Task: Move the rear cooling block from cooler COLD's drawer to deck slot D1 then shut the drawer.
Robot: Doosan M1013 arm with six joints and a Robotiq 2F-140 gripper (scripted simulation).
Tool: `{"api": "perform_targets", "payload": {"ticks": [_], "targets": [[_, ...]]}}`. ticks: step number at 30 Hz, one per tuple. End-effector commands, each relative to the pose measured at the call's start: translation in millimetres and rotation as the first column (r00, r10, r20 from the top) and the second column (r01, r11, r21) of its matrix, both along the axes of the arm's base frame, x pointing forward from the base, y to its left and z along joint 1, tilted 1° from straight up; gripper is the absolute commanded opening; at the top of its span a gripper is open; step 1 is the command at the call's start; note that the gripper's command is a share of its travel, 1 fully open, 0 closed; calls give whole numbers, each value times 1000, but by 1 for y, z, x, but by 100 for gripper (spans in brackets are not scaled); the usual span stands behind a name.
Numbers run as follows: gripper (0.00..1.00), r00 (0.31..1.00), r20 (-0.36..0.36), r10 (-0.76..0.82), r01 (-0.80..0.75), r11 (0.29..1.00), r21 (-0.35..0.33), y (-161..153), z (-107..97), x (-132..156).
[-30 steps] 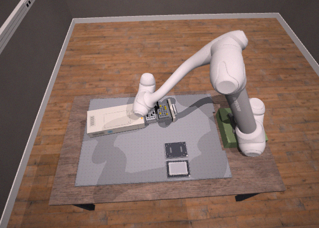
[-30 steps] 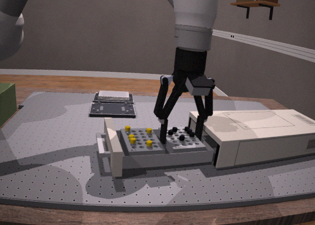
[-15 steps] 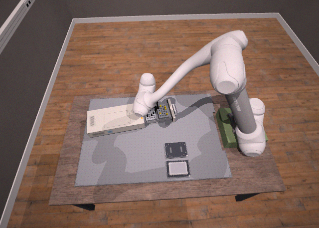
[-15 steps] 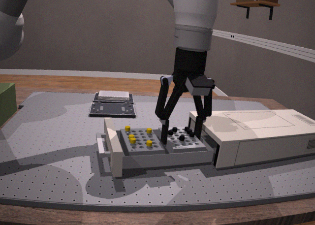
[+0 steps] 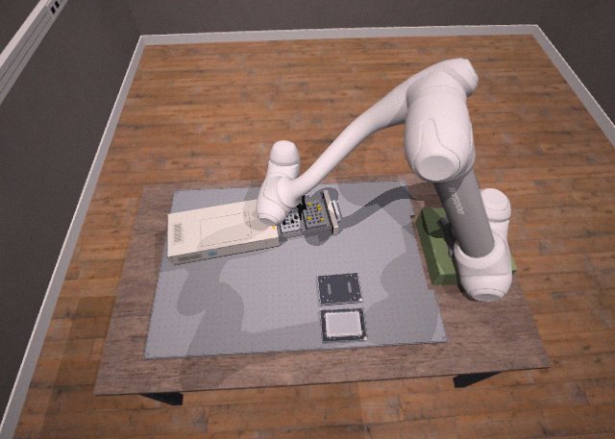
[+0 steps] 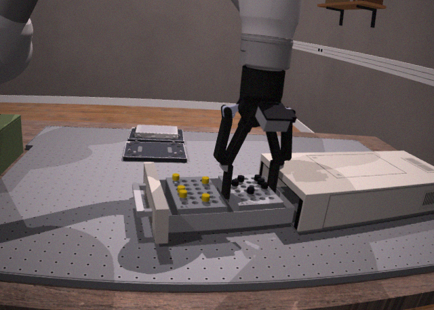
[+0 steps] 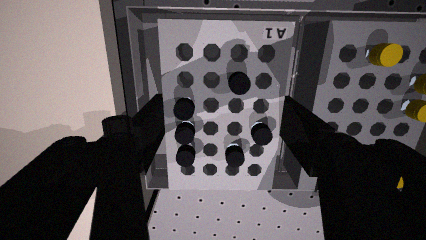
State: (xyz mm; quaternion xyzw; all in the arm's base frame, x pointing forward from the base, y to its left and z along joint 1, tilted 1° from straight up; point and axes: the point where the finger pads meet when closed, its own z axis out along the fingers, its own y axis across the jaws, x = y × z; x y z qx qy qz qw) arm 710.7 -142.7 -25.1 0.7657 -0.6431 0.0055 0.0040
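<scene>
Lab bench with tube blocks (image 5: 290, 224) (image 6: 253, 203) (image 7: 220, 30)
</scene>
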Motion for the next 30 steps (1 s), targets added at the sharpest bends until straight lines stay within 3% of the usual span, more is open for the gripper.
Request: {"api": "perform_targets", "payload": {"ticks": [1, 17, 30], "targets": [[31, 1000, 1, 0, 0, 1000, 0, 0, 1, 0], [10, 1000, 1, 0, 0, 1000, 0, 0, 1, 0], [10, 1000, 1, 0, 0, 1000, 0, 0, 1, 0]]}}
